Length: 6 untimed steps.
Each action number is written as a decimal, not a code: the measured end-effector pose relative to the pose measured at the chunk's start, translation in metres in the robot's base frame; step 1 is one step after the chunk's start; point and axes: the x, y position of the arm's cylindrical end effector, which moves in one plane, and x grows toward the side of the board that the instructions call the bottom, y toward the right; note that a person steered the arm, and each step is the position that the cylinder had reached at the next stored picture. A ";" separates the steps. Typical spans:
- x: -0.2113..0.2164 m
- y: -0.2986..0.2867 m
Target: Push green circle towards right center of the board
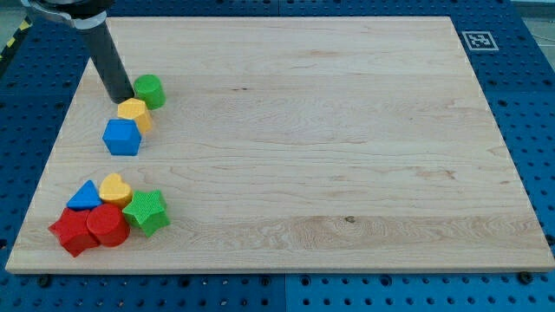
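The green circle (150, 90) sits near the board's upper left. My tip (119, 99) rests on the board just left of it, almost touching, and right above a yellow block (134, 113). A blue block (121, 136) lies below and left of the yellow one, touching it.
A cluster lies at the board's lower left: blue triangle (85, 197), yellow heart (114, 188), green star (146, 212), red circle (107, 225), red star-like block (74, 231). The wooden board (329, 147) has a tag marker (479, 40) just outside its upper right corner.
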 end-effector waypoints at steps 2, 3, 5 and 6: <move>-0.003 0.053; -0.004 0.064; -0.004 0.123; -0.004 0.145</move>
